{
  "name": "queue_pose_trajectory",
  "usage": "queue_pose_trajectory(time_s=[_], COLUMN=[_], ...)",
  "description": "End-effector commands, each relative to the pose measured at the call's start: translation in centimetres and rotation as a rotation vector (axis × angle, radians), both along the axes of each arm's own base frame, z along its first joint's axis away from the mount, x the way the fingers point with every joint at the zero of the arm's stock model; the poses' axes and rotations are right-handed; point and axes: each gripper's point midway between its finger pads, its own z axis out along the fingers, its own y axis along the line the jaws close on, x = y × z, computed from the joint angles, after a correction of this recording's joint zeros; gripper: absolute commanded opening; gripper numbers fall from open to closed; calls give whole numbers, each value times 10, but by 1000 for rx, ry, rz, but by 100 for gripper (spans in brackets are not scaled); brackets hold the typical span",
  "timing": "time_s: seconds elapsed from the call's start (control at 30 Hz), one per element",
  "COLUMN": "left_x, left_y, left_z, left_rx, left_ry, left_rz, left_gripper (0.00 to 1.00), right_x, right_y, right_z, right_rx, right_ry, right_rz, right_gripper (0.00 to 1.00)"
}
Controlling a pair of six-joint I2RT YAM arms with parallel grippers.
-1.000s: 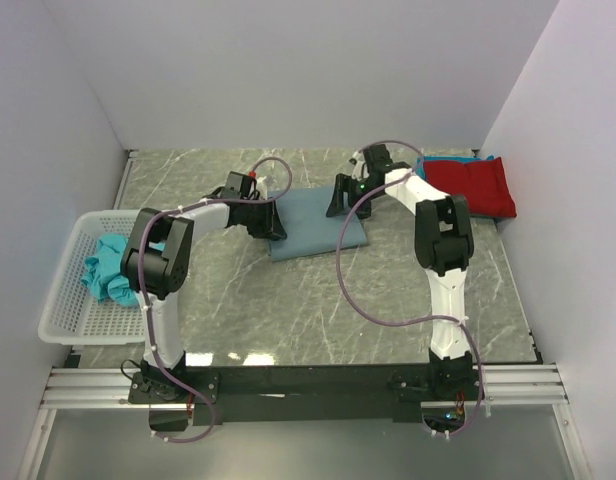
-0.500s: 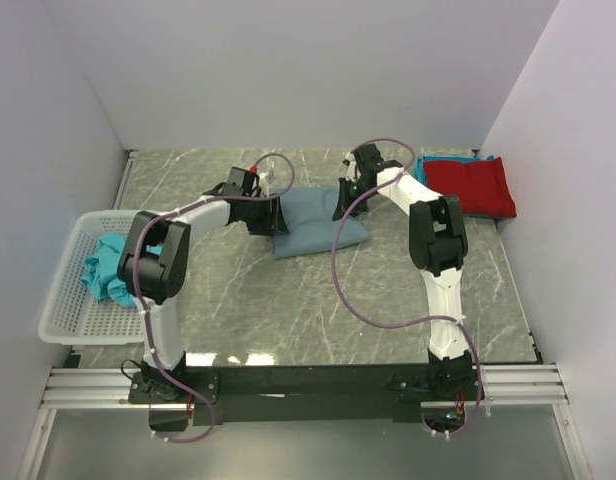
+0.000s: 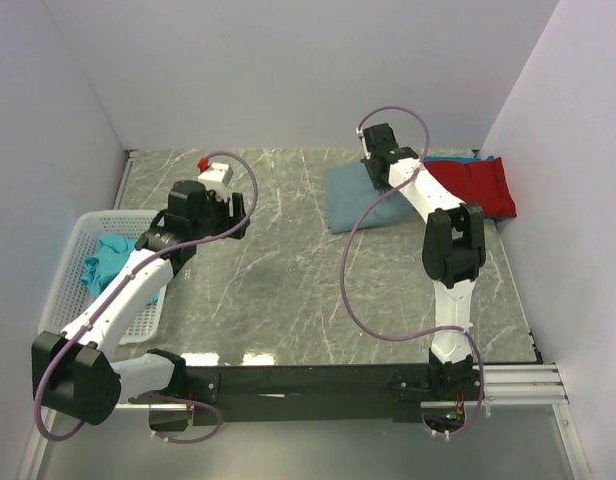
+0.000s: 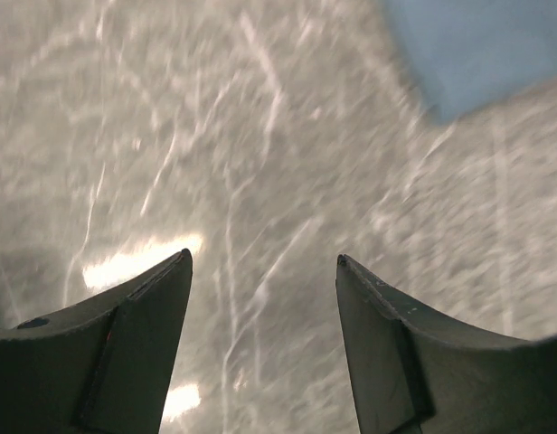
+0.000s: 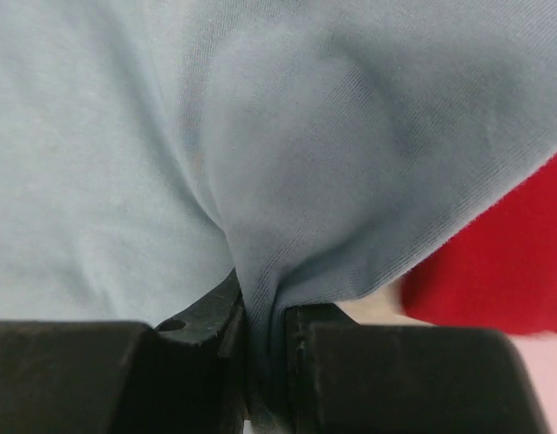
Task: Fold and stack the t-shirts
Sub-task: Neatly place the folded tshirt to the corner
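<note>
Blue tee [image 3: 360, 203] is a soft, light, limp knit with no stiffness. It bunches wherever it is pinched and likely drags and sags rather than moving as one slab. Best hold is at an edge or corner, through all folded layers; two corners would probably keep it flatter than one pinch.

Right hand [image 5: 260, 312] is clamped on a gathered ridge of it.

The tee is dusty blue-grey, folded to a rough rectangle and puckered near the grip. It lies at the back of the worktop [image 3: 288, 280], just beside the red tee [image 3: 478, 185], possibly overlapping its edge; hard to tell from above.

Left hand [image 4: 263, 271] is spread apart, empty, above the worktop. Teal tees [image 3: 106, 265] sit crumpled in the basket [image 3: 63, 300].
</note>
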Motion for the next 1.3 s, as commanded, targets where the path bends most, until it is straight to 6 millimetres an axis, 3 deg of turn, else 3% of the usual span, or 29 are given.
queue_pose_trajectory(time_s=[0.0,0.13,0.3,0.5,0.73,1.07,1.27], left_x=[-5,-5,-8,-10,-10,-10,-10], left_y=[15,9,8,8,8,7,8], left_z=[-23,-17,-9,-6,-10,-13,-13], left_rx=[90,75,65,64,71,76,80], left_ry=[23,19,-4,-16,-1,8,7], left_rz=[25,-6,-19,-20,-27,-33,-31], left_gripper=[70,70,70,69,69,69,69], right_x=[10,8,8,10,14,9,7], right_y=[-44,-67,-98,-120,-135,-139,-146], right_z=[79,102,113,132,156,200,215], right_rx=[-200,-271,-336,-360,-358,-351,-364], right_ry=[-186,-198,-179,-199,-242,-321,-344], right_rz=[-49,-30,-6,-1,-24,-33,-48], right_gripper=[0,0,0,0,0,0,0])
